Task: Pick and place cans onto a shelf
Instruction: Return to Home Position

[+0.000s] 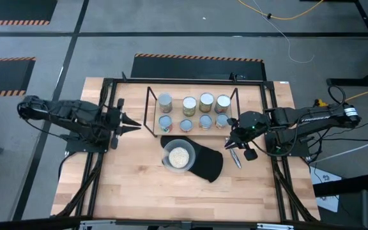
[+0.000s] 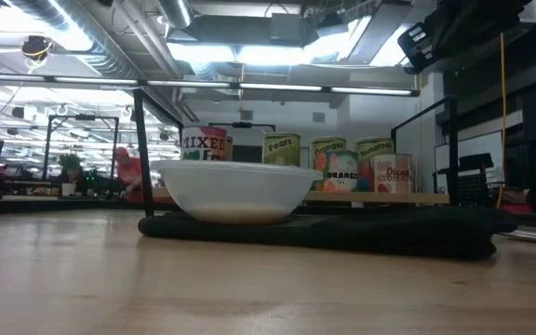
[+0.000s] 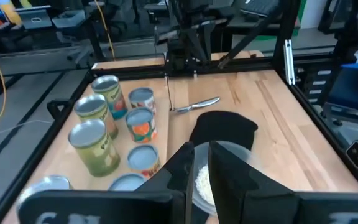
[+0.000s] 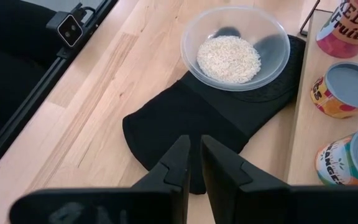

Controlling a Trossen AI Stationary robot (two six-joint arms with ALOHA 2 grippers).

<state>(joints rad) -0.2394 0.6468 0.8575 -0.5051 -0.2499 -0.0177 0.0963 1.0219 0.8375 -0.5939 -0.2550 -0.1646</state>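
Eight cans stand in two rows on the black rod shelf (image 1: 151,112) at the table's far middle: the far row (image 1: 189,104) higher, the near row (image 1: 186,125) lower. They also show in the left wrist view (image 3: 95,146), the right wrist view (image 4: 347,90) and the low view (image 2: 338,166). My left gripper (image 1: 135,126) is shut and empty, left of the shelf, pointing right. My right gripper (image 1: 230,143) is shut and empty, in the air over the black mat's right end (image 4: 185,121), just near of the shelf's right end, pointing left.
A clear bowl of pale grains (image 1: 178,155) sits on the black mat (image 1: 208,165), near of the shelf. A silver utensil (image 1: 235,158) lies right of the mat. Black frame rails (image 1: 275,134) run along the table's left and right sides.
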